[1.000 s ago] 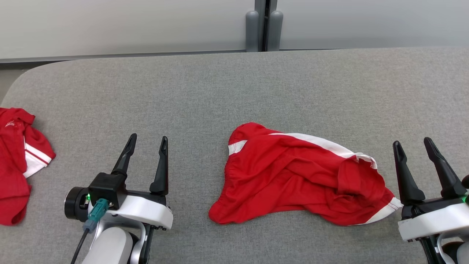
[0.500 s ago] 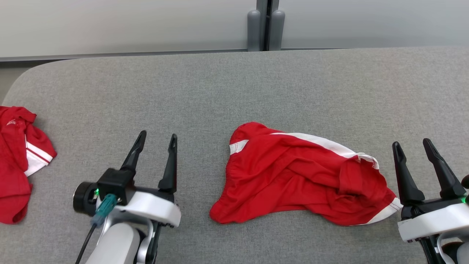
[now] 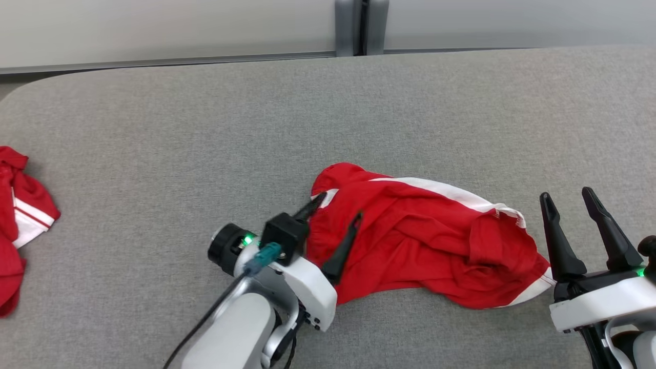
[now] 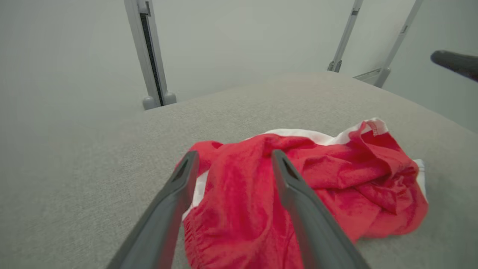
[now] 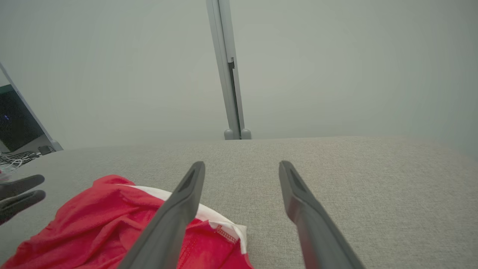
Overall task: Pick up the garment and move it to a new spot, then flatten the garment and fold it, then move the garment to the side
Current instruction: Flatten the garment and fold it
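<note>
The garment (image 3: 425,246) is a crumpled pair of red shorts with white stripes, lying on the grey table (image 3: 256,128) right of centre. My left gripper (image 3: 338,205) hangs open over its left, waistband end, one finger on each side of a red fold (image 4: 239,175); I cannot tell if the fingers touch the cloth. My right gripper (image 3: 566,195) stands open just past the garment's right end, nothing between its fingers. The right wrist view shows the garment (image 5: 112,220) low on the left, beside my right gripper (image 5: 242,166).
A second red and white garment (image 3: 18,225) lies bunched at the table's left edge. A grey post (image 3: 359,25) stands behind the table's far edge against a pale wall. Bare grey tabletop stretches behind and to the left of the shorts.
My left arm has swung to the right, from bare table onto the garment's left end. The right gripper has kept still. The head camera has shifted a little.
</note>
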Controlling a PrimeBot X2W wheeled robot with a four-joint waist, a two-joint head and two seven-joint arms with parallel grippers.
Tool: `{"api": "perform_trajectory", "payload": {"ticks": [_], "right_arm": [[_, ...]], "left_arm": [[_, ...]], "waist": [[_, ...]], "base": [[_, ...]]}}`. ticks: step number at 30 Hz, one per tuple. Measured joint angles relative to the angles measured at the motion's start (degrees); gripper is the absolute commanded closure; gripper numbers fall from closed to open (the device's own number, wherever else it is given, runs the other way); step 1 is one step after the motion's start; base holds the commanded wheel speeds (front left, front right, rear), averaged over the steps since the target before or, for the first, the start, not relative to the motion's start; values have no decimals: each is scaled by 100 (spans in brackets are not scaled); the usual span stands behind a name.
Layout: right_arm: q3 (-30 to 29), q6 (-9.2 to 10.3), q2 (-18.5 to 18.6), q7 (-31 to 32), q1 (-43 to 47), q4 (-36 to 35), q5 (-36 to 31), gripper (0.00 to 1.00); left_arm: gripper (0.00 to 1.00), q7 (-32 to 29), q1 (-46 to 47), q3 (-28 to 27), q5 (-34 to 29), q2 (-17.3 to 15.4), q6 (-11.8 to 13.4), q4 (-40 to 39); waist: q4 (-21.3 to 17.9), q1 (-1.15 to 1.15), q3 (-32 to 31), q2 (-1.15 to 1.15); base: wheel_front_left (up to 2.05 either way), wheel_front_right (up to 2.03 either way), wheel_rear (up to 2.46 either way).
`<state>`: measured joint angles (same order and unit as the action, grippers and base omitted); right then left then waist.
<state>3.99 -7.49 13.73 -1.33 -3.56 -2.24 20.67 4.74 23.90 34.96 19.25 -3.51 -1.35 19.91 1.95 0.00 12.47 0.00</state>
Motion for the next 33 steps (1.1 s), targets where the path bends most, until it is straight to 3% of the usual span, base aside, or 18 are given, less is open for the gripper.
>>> {"api": "perform_trajectory", "payload": {"ticks": [6,7,9,10,11,22,33], "right_arm": [[24,0,5,-19,-64,73,44,0],[26,0,4,-26,-68,83,48,0],[27,0,-2,-43,-89,107,53,0],[29,0,-3,-47,-101,109,55,0],[29,0,-4,-64,-112,115,60,0],[-3,0,-34,-102,-112,166,103,0],[-4,0,-54,-58,-111,175,152,0]], "left_arm": [[2,-219,337,466,-11,56,-113,595],[15,-229,394,511,-14,59,-112,682],[50,-243,476,590,-22,62,-86,847],[85,-220,514,615,-63,64,-38,924],[100,-193,569,642,-126,64,26,1017],[100,207,704,944,-260,64,193,1103],[100,-349,23,1596,-243,60,35,576]], "waist": [[-121,0,112,0],[-137,0,127,0],[-165,0,144,0],[-175,0,155,0],[-184,0,166,0],[-159,0,192,0],[-114,0,249,0]], "base": [[0,0,0],[0,0,0],[0,0,0],[0,0,0],[0,0,0],[0,0,0],[0,0,0]]}}
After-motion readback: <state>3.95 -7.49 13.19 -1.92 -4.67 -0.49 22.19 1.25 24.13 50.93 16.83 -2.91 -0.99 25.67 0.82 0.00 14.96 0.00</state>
